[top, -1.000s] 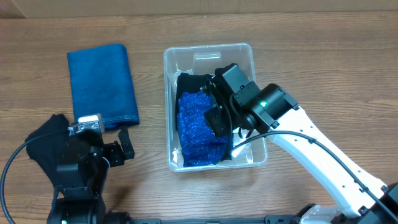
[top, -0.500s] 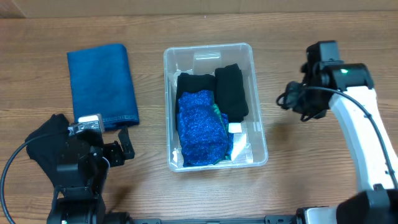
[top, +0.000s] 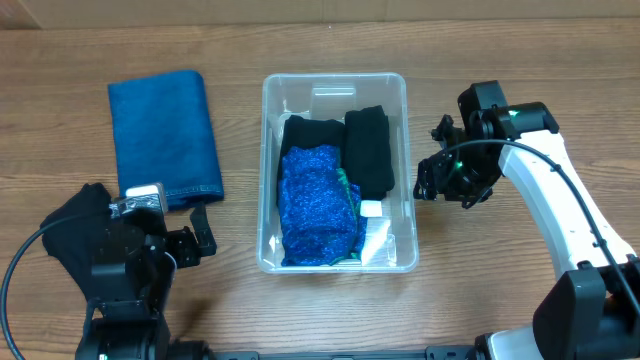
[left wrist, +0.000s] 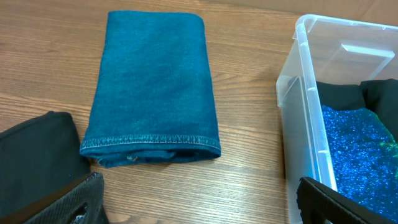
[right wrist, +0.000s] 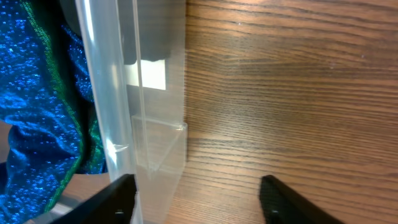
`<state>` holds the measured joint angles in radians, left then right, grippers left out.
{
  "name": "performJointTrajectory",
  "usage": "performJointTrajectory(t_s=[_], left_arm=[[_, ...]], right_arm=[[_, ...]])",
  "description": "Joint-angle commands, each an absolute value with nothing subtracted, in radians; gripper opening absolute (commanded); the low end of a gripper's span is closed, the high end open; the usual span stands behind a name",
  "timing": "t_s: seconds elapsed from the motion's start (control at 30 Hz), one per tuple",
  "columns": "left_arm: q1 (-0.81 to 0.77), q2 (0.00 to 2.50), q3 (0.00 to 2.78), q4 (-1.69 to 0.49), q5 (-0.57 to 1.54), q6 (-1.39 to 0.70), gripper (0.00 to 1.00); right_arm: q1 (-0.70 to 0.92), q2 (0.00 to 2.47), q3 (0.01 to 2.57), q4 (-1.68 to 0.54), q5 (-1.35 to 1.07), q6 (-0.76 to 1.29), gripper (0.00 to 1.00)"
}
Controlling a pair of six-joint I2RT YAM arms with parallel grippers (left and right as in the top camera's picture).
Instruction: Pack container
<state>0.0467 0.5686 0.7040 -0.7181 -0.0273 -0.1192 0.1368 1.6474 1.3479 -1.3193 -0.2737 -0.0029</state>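
At the middle of the wooden table [top: 500, 40], the clear container [top: 334, 78] sits packed, both arms outside it.

Inside lie a sparkly blue fabric [top: 315, 205] on the left, a black roll [top: 368, 150] on the right and another black cloth [top: 310, 133] at the far end. A white label [top: 375, 232] shows near the right corner, and any writing on it is too small to read. The right gripper [right wrist: 199, 205] hovers just beside the container's right wall, fingers spread wide and empty. The left gripper [left wrist: 205, 208], near left, also gapes with nothing held, beside a black cloth [left wrist: 37, 149]. A folded blue denim cloth [top: 165, 135] lies left of the container.
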Motion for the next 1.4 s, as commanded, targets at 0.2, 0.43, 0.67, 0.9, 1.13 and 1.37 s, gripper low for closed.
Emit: performJointTrajectory(t_s=[0.2,0.43,0.67,0.9,1.13,1.37], left_arm=[[0.165,0.572,0.928,-0.891,-0.275,-0.249,1.0],[0.699,0.775,1.016,-1.013,0.018,-0.357,1.0],[0.776,1.158,1.473,-1.247,0.211,-0.294,1.0],[0.977,1.277,1.404,-1.29,0.258,-0.349,1.0],[1.125,1.291,0.962,-0.975,0.065,-0.44,1.0],[1.124,1.44,0.839,-0.736,0.109,-0.283,1.0]], right_arm=[[-0.032,1.607,1.353,-1.338,-0.039,0.219,0.79],[-0.144,1.599,1.355,-1.35,-0.08,0.236,0.8],[-0.144,1.599,1.355,-1.341,-0.099,0.233,0.81],[-0.144,1.599,1.355,-1.337,-0.099,0.232,0.82],[-0.144,1.599,1.355,-1.337,-0.099,0.232,0.82],[-0.144,1.599,1.355,-1.336,-0.099,0.229,0.83]])
